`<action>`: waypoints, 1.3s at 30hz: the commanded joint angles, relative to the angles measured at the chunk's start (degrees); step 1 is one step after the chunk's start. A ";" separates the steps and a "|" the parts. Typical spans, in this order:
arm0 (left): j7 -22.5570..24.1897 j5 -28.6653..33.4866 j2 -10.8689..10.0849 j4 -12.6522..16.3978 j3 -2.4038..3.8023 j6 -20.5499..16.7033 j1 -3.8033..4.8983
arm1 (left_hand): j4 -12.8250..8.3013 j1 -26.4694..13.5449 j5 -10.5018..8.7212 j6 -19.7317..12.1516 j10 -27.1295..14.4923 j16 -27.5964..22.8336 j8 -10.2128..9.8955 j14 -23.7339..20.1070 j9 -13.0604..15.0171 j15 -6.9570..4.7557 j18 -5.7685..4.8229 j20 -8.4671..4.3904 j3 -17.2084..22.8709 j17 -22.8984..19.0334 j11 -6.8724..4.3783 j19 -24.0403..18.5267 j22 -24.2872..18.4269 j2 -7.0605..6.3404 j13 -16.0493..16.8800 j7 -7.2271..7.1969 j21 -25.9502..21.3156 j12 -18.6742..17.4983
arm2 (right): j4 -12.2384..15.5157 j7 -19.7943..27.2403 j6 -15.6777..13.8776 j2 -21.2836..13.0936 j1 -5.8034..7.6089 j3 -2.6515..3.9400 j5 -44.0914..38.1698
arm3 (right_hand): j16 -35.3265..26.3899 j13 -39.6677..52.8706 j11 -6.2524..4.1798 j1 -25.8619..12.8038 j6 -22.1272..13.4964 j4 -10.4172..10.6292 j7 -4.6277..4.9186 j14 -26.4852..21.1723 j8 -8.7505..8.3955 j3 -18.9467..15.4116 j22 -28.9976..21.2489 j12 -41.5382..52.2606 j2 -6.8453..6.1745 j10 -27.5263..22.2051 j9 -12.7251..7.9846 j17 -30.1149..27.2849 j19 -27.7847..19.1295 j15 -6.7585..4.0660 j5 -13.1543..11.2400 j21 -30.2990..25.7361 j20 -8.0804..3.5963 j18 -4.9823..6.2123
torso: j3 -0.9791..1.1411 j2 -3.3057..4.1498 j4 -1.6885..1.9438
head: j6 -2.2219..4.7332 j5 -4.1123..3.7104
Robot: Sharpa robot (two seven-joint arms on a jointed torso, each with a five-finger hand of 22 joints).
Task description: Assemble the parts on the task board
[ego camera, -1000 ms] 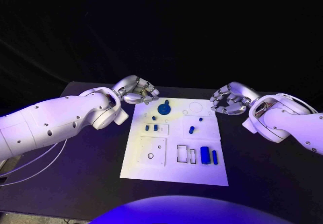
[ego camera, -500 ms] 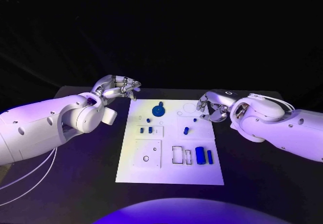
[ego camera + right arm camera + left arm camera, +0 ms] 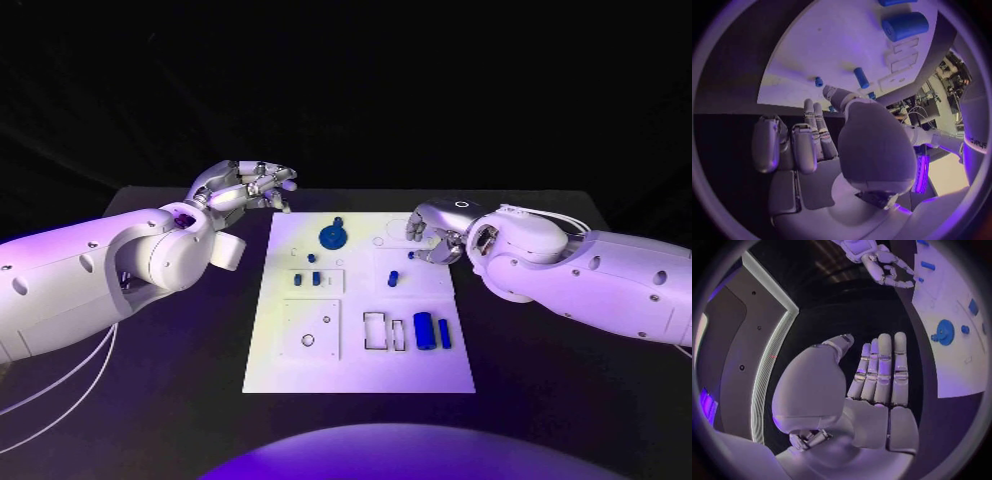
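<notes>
The board (image 3: 361, 345) lay flat on the table (image 3: 577, 350), and every place below is given from it. The left hand (image 3: 242, 186) hung off its far left corner, clear of the plate, released, holding nothing; the left wrist view showed its fingers (image 3: 882, 370) straight and side by side. The right hand (image 3: 430, 228) stood over the board's far right edge, also released, grasping nothing; two of its fingers (image 3: 814, 130) lay curled in and two extended in its own wrist view, the latter pointing toward the board's small parts.

The parts sat on the board: a disc (image 3: 333, 237) near the far edge at the middle; two pegs (image 3: 306, 279) in the left middle panel; a short peg (image 3: 395, 279) in the right middle panel, near the right hand; a cylinder (image 3: 424, 331) and a thin bar (image 3: 444, 333) at the near right, beside empty slots (image 3: 384, 331).

The step in hand looked like the right hand's reach for the short peg, it being nearest; nothing was yet gripped. To do it well, the hand should come down from above, the thumb and one finger either side of the peg, the others kept lifted so they did not knock the neighbouring pieces; the pinch should close only once both pads touched; the left hand could press the board's left edge to stop it sliding.
</notes>
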 commanded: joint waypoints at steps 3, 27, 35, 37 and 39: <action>1.78 2.04 -0.18 0.73 0.05 1.60 0.02 | -0.08 -0.13 0.30 -0.39 0.38 -0.37 0.42 0.14 0.05 0.06 0.52 0.05 -0.23 -0.04 0.08 0.42 -0.09 -0.23 -0.08 0.05 -0.30 -0.20 | -0.95 -1.09 1.42 0.92 -0.83 -0.05 -2.47 | 0.07 -0.24 0.51 -0.20 0.14 -0.43 0.34 2.46 -0.29 0.16 10.47 -0.42 0.23 0.20 -0.15 0.07 0.02 0.44 -0.02 0.04 0.45 -0.18 | 0.01 0.06 -0.03 | -0.32 0.28; 0.63 2.11 -0.46 0.95 0.05 0.93 0.03 | -0.67 1.18 0.39 -0.75 0.35 -0.49 0.60 0.11 0.07 0.00 0.55 0.01 -0.14 -0.03 0.07 0.65 -0.21 0.15 -0.23 0.08 -0.62 -0.32 | -3.71 -0.88 1.84 3.34 -2.49 -0.07 -1.99 | 0.56 -1.96 -0.84 -0.69 4.02 -2.32 -1.04 2.73 0.95 6.37 11.95 -1.84 2.19 6.48 0.05 0.47 2.45 -0.70 -1.53 5.05 -0.23 -1.15 | 0.07 -0.05 -0.05 | -0.97 0.61; 0.28 2.09 -0.55 0.95 0.05 0.94 0.03 | -0.73 1.30 0.42 -0.77 0.35 -0.50 0.62 0.12 0.07 -0.01 0.55 0.00 -0.11 -0.02 0.07 0.68 -0.21 0.20 -0.24 0.08 -0.64 -0.33 | -4.72 -1.07 2.20 3.73 -2.94 -0.07 -2.19 | 0.55 -2.05 -0.83 -0.83 3.95 -2.54 -1.03 2.72 0.92 6.49 11.96 -2.07 1.92 6.55 0.08 0.41 2.48 -0.73 -1.62 5.12 -0.29 -1.16 | 0.06 -0.05 -0.08 | -1.13 0.64; 0.20 2.06 -0.55 0.95 0.05 0.99 0.03 | -0.73 1.30 0.42 -0.77 0.35 -0.50 0.62 0.12 0.07 -0.01 0.55 0.00 -0.11 -0.02 0.07 0.68 -0.21 0.20 -0.24 0.08 -0.64 -0.33 | -4.92 -1.11 2.26 3.83 -3.08 -0.08 -2.21 | 0.52 -2.10 -0.81 -0.93 3.88 -2.62 -1.00 2.71 0.88 6.52 11.99 -2.19 1.77 6.55 0.09 0.35 2.52 -0.73 -1.68 5.22 -0.30 -1.18 | 0.08 -0.05 -0.08 | -1.18 0.66; 0.08 2.03 -0.55 0.92 0.05 1.05 0.03 | -0.77 1.38 0.43 -0.81 0.33 -0.51 0.63 0.11 0.07 0.00 0.55 0.00 -0.12 -0.02 0.08 0.70 -0.21 0.20 -0.26 0.10 -0.66 -0.35 | -5.07 -1.13 2.25 3.93 -3.26 -0.09 -2.24 | 0.55 -2.10 -0.81 -0.94 3.88 -2.64 -1.00 2.72 0.88 6.53 12.02 -2.20 1.76 6.56 0.09 0.41 2.58 -0.73 -1.69 5.33 -0.30 -1.21 | 0.08 -0.05 -0.10 | -1.30 0.63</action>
